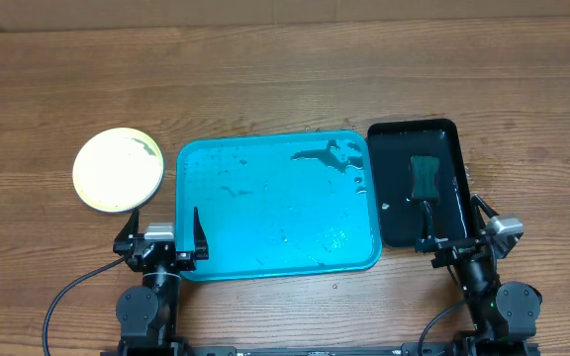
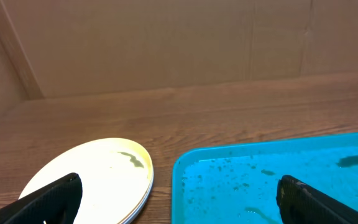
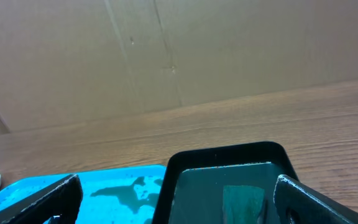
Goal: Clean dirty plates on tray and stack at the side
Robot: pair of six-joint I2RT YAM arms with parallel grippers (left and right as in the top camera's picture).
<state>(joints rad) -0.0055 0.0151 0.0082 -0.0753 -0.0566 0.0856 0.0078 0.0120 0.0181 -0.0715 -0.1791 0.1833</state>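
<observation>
The left gripper sits nearest, fingers spread wide and holding nothing, over the tray's near left corner. The right gripper, equally wide and empty, hangs just right of the tray over the black tray. Both look parked, the work apparently finished. The tray holds only dark puddles. The plates are stacked on the desk just left of it. Only the smeared pale top plate shows, so the count beneath is unclear. A dark green pad lies in the black tray.
</observation>
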